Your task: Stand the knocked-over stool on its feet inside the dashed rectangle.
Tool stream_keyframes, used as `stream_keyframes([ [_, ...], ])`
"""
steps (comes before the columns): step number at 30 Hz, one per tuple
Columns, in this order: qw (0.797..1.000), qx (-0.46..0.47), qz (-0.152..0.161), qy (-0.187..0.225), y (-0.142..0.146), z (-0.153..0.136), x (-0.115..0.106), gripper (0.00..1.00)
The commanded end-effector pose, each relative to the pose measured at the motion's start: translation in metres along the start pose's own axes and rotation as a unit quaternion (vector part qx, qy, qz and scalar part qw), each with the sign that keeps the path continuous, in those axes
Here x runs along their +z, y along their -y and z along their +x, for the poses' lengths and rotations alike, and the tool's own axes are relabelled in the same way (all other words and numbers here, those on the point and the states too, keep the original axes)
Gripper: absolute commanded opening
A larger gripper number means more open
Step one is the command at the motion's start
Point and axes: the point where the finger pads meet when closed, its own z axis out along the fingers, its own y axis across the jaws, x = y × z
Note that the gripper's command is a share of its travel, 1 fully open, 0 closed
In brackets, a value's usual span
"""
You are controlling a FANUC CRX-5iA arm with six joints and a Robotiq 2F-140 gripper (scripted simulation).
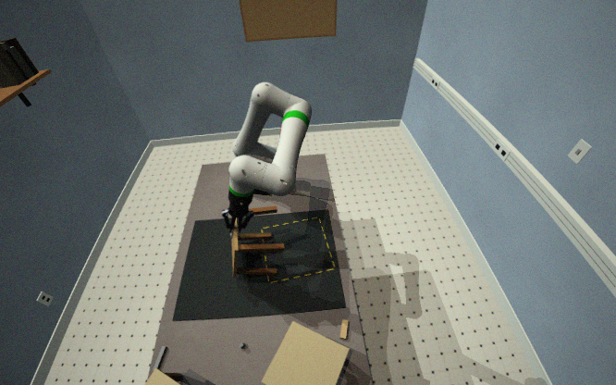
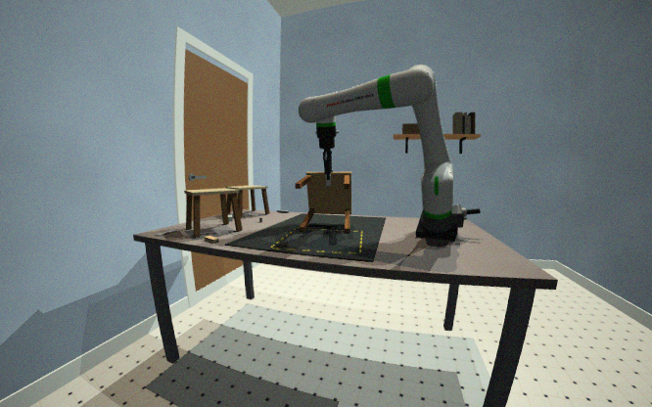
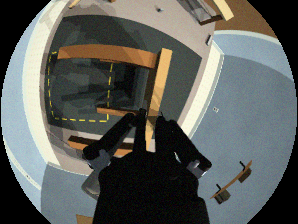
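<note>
The tool (image 2: pixel 327 177) is clamping the stool (image 2: pixel 330 198) by its seat edge; tipping it slowly should be landing its feet inside the dashed rectangle (image 1: pixel 299 249)

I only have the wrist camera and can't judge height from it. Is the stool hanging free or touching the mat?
Observer: In the side view, the gripper pinches the top edge of the stool seat, which stands vertical. The two lower legs slant down close to the mat. I can't tell whether they touch it.
Operator: Where is it relative to the dashed rectangle?
Observer: From overhead, the seat is just outside the dashed rectangle, beyond its left side in that picture. Three legs point across that line into it, and the fourth lies outside, nearer the robot's base.
</note>
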Motion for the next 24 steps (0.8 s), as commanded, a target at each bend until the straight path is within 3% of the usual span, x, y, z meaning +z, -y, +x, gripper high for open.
stream_keyframes([
  [1,1.000,0.002,-0.030,0.001,0.021,-0.001,-0.023,0.10],
  [4,0.998,0.002,-0.067,0.002,0.023,-0.001,-0.024,0.10],
  [7,0.997,0.001,-0.079,0.001,0.024,0.000,-0.025,0.10],
  [10,0.996,0.001,-0.087,0.000,0.050,0.000,-0.046,0.10],
  [15,0.989,0.001,-0.149,0.000,0.060,0.000,-0.052,0.10],
  [17,0.989,0.001,-0.149,0.000,0.082,0.000,-0.065,0.10],
  [21,0.978,0.001,-0.209,0.001,0.086,0.000,-0.067,0.10],
  [24,0.977,0.001,-0.213,0.000,0.094,0.000,-0.071,0.10],
])
